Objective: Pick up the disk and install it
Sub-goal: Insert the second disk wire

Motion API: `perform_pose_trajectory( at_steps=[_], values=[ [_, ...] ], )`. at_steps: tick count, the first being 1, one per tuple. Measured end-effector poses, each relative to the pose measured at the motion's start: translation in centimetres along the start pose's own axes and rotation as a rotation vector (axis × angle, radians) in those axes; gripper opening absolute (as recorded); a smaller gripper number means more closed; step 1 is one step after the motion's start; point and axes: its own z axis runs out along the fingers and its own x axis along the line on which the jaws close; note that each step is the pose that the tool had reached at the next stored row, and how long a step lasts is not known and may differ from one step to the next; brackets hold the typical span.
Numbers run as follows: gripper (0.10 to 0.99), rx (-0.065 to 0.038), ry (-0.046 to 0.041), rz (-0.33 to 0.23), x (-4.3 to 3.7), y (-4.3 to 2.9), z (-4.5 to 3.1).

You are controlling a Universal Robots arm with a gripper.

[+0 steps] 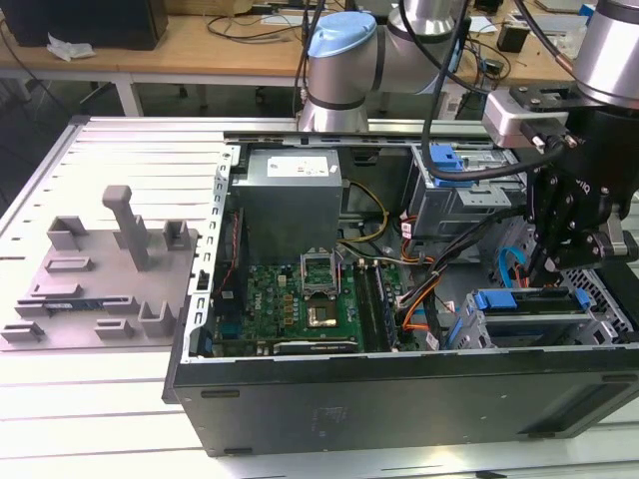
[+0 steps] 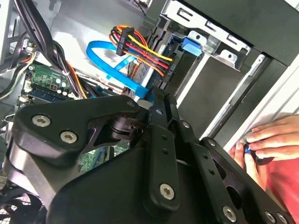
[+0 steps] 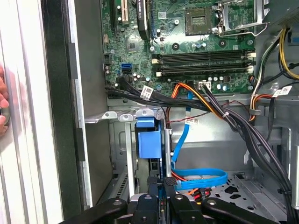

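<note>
The gripper (image 1: 547, 261) is hanging at the right of the exterior view, over the drive bay in the open computer case (image 1: 399, 399), its narrowed jaws appearing to pinch the edge of the disk (image 1: 527, 302). The disk is sitting in that bay at lower right, blue bracket up, probably being pressed home. A person's hand (image 2: 273, 140) is resting on the case edge at the right of the second wrist view.
</note>
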Motion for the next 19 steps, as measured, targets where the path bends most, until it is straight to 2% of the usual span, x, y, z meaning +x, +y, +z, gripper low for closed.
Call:
perform_pose_trajectory(
  at_steps=[2, 3, 5, 6, 9, 14, 19],
  values=[
    [0.161, -0.001, -0.0056, 0.0, -0.01, -0.06, 0.03],
    [0.161, -0.001, -0.0122, 0.001, -0.01, -0.12, 0.04],
    [0.161, -0.002, -0.0197, 0.002, -0.01, -0.17, 0.07],
    [0.161, -0.004, -0.0273, 0.003, 0.02, -0.22, 0.1],
    [0.161, -0.008, -0.0354, 0.004, 0.21, -0.25, 0.18],
    [0.161, -0.015, -0.0389, 0.007, 0.56, -0.27, 0.24],
    [0.161, -0.016, -0.0388, 0.008, 0.57, -0.29, 0.25]
  ],
)
